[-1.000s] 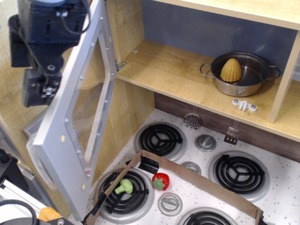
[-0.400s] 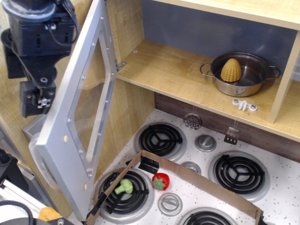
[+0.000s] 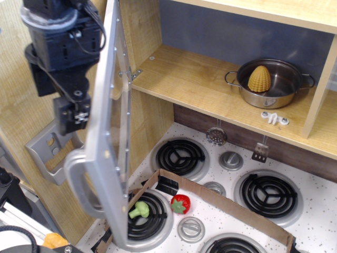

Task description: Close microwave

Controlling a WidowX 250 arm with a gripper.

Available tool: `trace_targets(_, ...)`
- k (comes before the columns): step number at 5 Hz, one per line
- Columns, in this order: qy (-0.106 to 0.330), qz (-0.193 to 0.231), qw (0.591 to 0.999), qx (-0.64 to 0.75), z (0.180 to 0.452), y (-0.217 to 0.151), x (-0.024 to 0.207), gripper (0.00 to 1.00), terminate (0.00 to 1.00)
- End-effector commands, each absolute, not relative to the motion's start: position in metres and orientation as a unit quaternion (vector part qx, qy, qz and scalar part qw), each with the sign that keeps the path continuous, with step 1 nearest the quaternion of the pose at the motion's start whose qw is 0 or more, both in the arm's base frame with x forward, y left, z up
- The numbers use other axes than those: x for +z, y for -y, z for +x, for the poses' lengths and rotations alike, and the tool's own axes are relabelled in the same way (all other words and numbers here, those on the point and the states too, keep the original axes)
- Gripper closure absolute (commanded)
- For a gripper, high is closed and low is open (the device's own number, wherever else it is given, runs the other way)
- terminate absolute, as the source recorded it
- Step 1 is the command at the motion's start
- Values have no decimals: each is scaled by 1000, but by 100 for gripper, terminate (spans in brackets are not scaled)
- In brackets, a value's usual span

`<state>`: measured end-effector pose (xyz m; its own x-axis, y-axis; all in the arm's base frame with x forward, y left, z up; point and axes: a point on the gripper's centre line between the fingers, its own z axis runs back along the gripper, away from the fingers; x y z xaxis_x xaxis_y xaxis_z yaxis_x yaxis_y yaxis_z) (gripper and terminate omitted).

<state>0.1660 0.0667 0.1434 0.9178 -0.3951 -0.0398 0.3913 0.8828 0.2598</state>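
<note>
The microwave is a light-wood cavity (image 3: 195,79) with a wide grey door (image 3: 110,132) hinged at its left edge. The door has a clear window and stands about half open, nearly edge-on to the camera. Its curved grey handle (image 3: 79,182) sticks out at the lower left. My black gripper (image 3: 72,116) hangs at the upper left, on the outer side of the door and close against it. Its fingertips point down, and I cannot see whether they are apart. The clock display and buttons are out of view.
A steel pot (image 3: 274,87) with a yellow corn cob (image 3: 259,79) stands inside the cavity. Below lie stove burners (image 3: 181,157), a cardboard wall (image 3: 221,203), a strawberry (image 3: 180,204) and a green broccoli (image 3: 139,210). A small grey holder (image 3: 50,153) is on the left wall.
The door has swung from wide open toward the cavity, now nearly edge-on. My gripper has moved right and slightly down, staying against the door's outer face.
</note>
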Motion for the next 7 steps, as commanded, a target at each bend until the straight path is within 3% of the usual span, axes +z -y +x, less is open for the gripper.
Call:
trace_targets(1, 70, 111, 972, -196, 201, -39, 136, 0, 0)
trace_targets(2, 95, 88, 973, -189, 219, -28, 132, 0, 0)
trace_targets(7, 187, 80, 955, -218, 297, 40, 141, 0, 0)
